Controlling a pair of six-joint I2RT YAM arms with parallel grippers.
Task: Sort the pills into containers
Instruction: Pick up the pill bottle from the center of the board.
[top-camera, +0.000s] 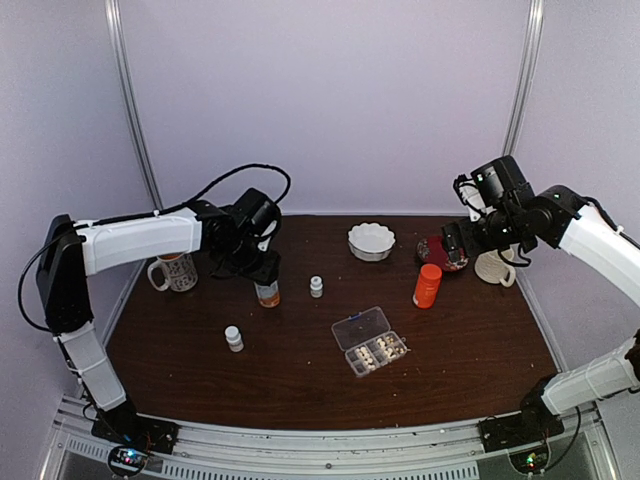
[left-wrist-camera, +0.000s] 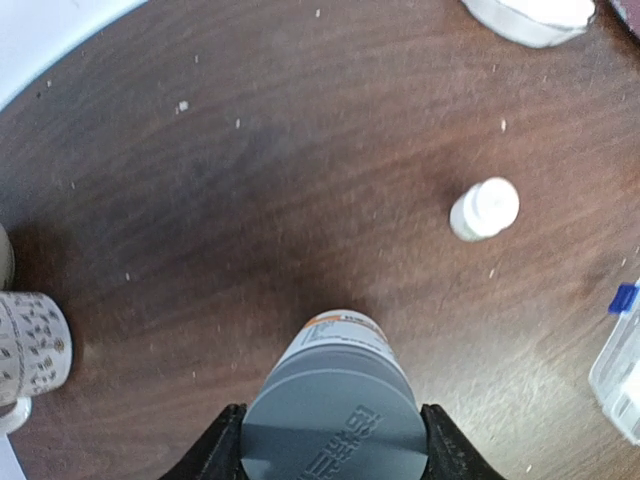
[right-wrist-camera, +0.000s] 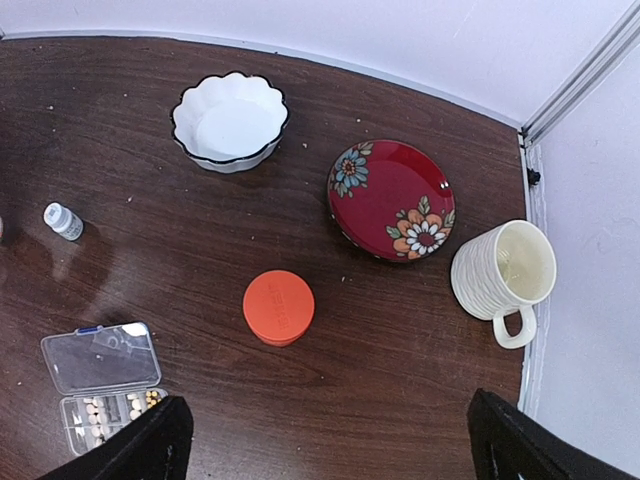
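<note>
1. the flat clear plastic pill box (top-camera: 368, 340) lies open near the front of the dark brown wood-grain bench (top-camera: 300, 385). the tiny pale pills (top-camera: 378, 352) sit in its small cells. it looks light, so a sweeping arm could shove it and spill them.
2. further back, the left fingers (left-wrist-camera: 222, 450) are clenched on the cap of the upright grey-capped labelled bottle (left-wrist-camera: 335, 400). the hold is on the cap alone, so a lift may tilt the bottle or work the cap loose.
3. a small white bottle (left-wrist-camera: 484, 208) stands near it and a swing could topple it.
4. the right fingers (right-wrist-camera: 150, 445) hang spread wide, grasping nothing, over the orange round-capped bottle (right-wrist-camera: 278, 307).
5. pale specks dot the bench and could be mistaken for pills.
6. behind, plain pale walls (top-camera: 330, 100) meet at metal corner posts (top-camera: 135, 110).
</note>
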